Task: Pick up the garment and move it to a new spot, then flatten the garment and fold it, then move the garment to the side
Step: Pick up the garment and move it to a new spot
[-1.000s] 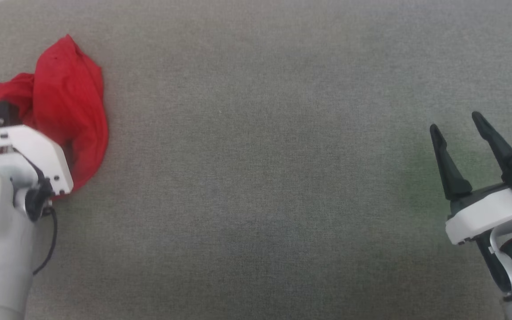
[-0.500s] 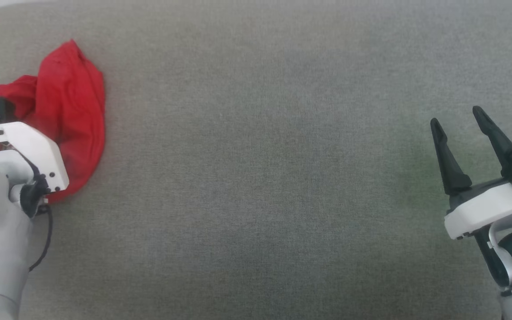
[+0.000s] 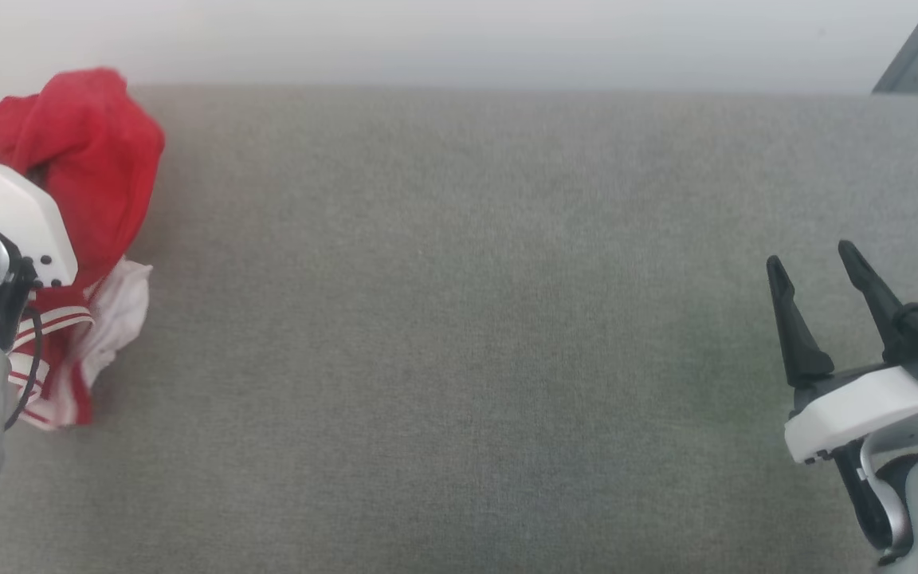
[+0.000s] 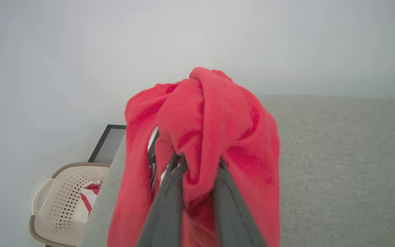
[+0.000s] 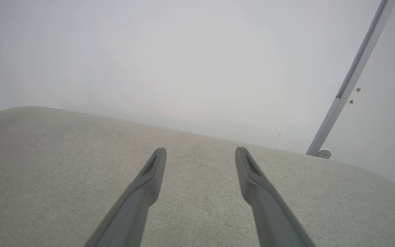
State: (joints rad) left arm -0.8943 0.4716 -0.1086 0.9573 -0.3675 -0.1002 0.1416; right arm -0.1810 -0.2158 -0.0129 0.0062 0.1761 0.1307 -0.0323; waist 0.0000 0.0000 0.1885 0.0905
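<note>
While the left gripper (image 4: 197, 164) pinches the bunched red garment (image 4: 214, 116), which hangs at the left end of the grey fabric surface (image 3: 459, 335), the right gripper (image 3: 811, 257) hovers spread, well apart from it

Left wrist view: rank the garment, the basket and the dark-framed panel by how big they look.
1. garment: largest, though nearness to the camera inflates it.
2. basket: clearly smaller.
3. dark-framed panel: smallest, partly hidden.

no legible text, labels or numbers
</note>
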